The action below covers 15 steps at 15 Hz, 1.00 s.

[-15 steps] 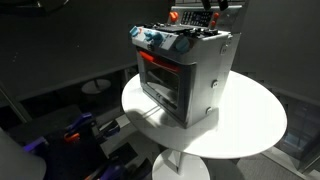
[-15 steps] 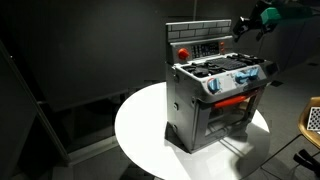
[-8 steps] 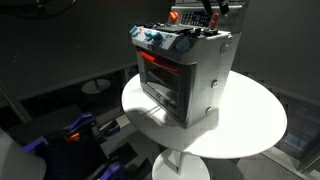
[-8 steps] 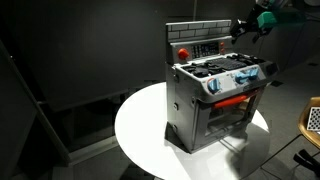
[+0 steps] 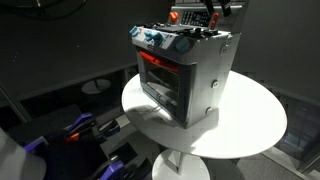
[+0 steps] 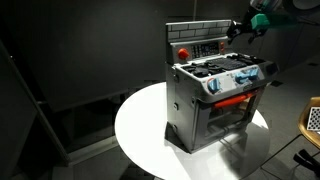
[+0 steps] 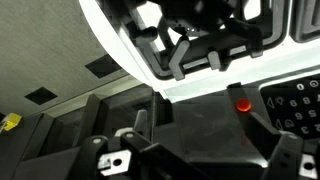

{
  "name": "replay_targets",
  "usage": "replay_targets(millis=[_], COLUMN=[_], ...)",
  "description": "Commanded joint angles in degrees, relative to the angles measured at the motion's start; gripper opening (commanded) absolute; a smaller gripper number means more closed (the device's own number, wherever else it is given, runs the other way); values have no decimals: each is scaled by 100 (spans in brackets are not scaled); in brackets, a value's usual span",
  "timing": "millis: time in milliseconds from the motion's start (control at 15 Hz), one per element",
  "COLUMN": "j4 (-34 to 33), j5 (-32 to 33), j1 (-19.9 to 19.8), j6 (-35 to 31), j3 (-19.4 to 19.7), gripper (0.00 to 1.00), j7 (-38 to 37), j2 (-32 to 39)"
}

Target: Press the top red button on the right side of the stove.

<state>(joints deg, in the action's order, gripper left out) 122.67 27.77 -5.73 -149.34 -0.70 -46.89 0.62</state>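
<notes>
The boxy silver-metal toy stove (image 5: 185, 75) with the red oven door handle stands upright on a round white table (image 5: 250, 120), near its middle, in both exterior views. Its blue knobs run along the front edge, and its dark raised back panel rises behind the black burner grates.

In an exterior view one round red button (image 6: 183, 50) shows at one end of that panel. The far end sits beside the black Robotiq gripper (image 6: 238, 28), but a small red button there can be made out. From the opposite side the gripper (image 5: 212, 10) is cut off by the top edge of the picture.

Only the wrist view shows the panel closely, with a small red button (image 7: 243, 103) beside a grid of pale keys, partly cut off at the right edge. The gripper's fingers (image 7: 108, 160) stand wide apart at the bottom edge, holding nothing and clear of the panel.

The room is dark, and blurred bluish clutter (image 5: 75, 130) lies on the floor below the table.
</notes>
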Motion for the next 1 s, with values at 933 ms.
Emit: replay_targets(millis=[933], j4=[-733], j5=[108], j1=[491], j6=[-76], j3=[492], gripper=[100], j7=[-284], j2=[709])
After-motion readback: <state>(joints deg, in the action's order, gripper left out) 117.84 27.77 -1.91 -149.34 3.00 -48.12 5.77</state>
